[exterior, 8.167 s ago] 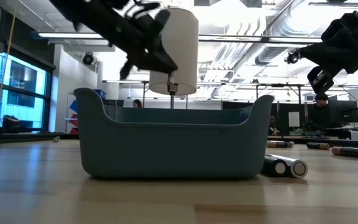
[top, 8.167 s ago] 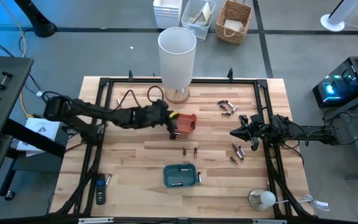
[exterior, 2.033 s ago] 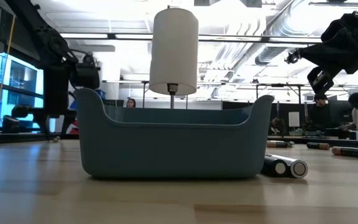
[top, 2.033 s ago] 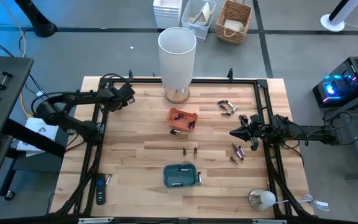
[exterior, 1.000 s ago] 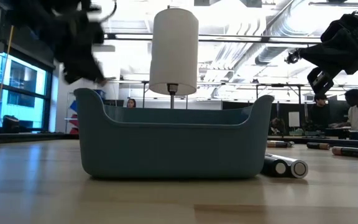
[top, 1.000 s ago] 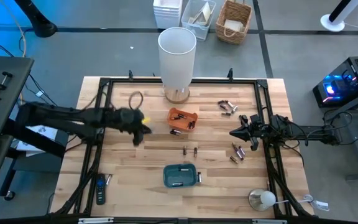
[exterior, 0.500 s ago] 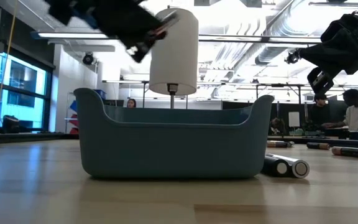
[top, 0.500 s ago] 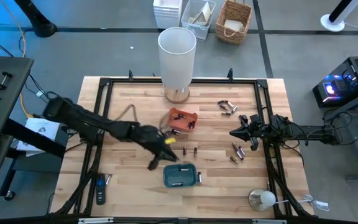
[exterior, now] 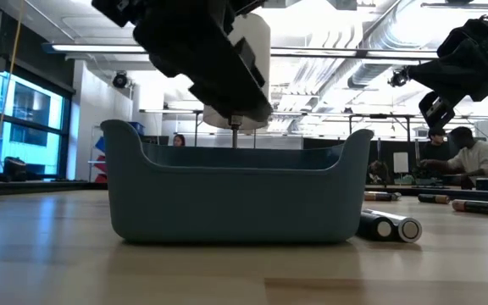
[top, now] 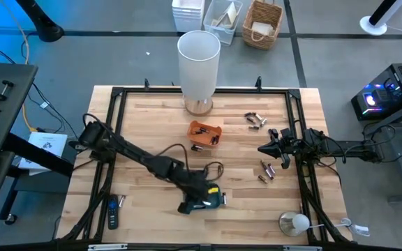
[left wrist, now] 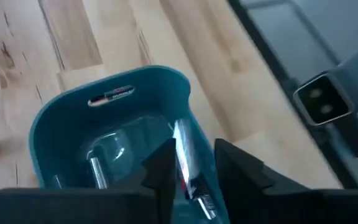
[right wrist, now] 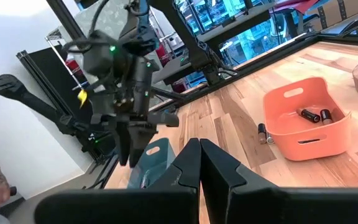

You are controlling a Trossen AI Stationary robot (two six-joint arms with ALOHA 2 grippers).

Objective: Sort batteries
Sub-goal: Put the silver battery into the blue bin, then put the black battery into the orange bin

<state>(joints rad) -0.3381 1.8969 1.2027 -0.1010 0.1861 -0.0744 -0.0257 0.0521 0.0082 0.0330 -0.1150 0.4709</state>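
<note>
My left gripper (top: 202, 198) (left wrist: 194, 160) hangs open over the blue tray (top: 216, 199) (left wrist: 110, 78), pointing slantwise down into it. A silvery battery (left wrist: 183, 155) shows blurred in the gap, close to one finger, above the tray's inside. Other batteries (left wrist: 109, 96) lie on the tray's floor. The orange tray (top: 205, 132) (right wrist: 303, 121) holds a few dark batteries (right wrist: 309, 115). Loose batteries (top: 266, 171) lie on the wood at the right. My right gripper (top: 262, 148) (right wrist: 199, 163) is shut and waits at the right edge. My left gripper has the silvery battery (left wrist: 185, 177) in the gap next to one finger (left wrist: 163, 171), over the blue tray's inside. The battery is blurred. I cannot tell whether the finger touches it.
A tall white lamp (top: 199, 63) on a wooden foot stands at the far edge. A black remote (top: 112, 213) lies near the front left corner. More batteries (top: 255, 120) lie at the far right, a pair (top: 213, 169) mid-table, two (exterior: 388, 227) beside the blue tray.
My left gripper has swept from left of the orange tray toward the table's near edge and right, sinking until it hangs over the blue tray. Its wrist has rolled and tipped downward on the way.
</note>
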